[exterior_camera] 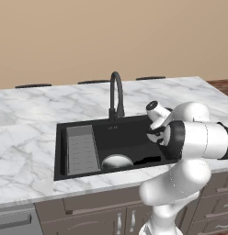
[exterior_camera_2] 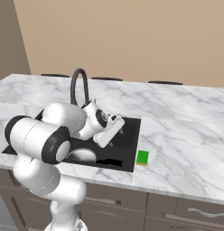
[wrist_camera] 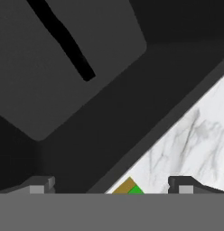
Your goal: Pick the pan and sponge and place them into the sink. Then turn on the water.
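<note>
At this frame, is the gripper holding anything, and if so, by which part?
Nothing is held. The gripper is open over the sink, with no object between its fingertips. The pan already lies in the sink, and the sponge sits on the counter beside it.

White marble counter (exterior_camera_2: 186, 135) (sponge (exterior_camera_2: 142, 157) beside sink (exterior_camera: 134, 131))

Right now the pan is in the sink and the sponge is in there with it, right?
Not quite. The pan is in the sink, but the sponge is not with it. The right base view shows it lying on the marble counter, just past the sink's right edge.
</note>
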